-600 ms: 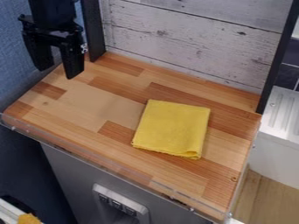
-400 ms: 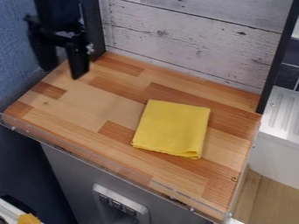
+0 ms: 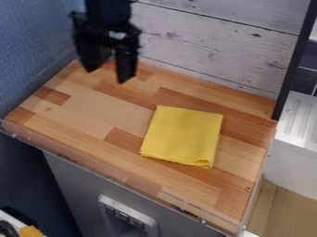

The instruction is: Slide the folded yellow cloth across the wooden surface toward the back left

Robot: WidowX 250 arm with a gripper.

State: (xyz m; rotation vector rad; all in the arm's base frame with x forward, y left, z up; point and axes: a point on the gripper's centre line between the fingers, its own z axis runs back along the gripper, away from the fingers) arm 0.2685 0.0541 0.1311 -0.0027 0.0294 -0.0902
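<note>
The black gripper [image 3: 108,74] hangs over the back left part of the wooden counter [image 3: 86,109], its two fingers apart with nothing between them. Right of the middle of the counter lies a yellow cloth [image 3: 182,135], folded into a flat, roughly square shape. The gripper is up and to the left of the cloth, not touching it.
A whitewashed plank wall [image 3: 217,46] stands behind the counter, with a dark post [image 3: 296,60] at its right. A clear low rim [image 3: 117,175] runs along the front edge. At the right is a white ridged unit [image 3: 300,125]; a blue wall [image 3: 37,41] is at the left.
The gripper has moved to the right along the back left of the counter, staying open. The yellow cloth has not moved.
</note>
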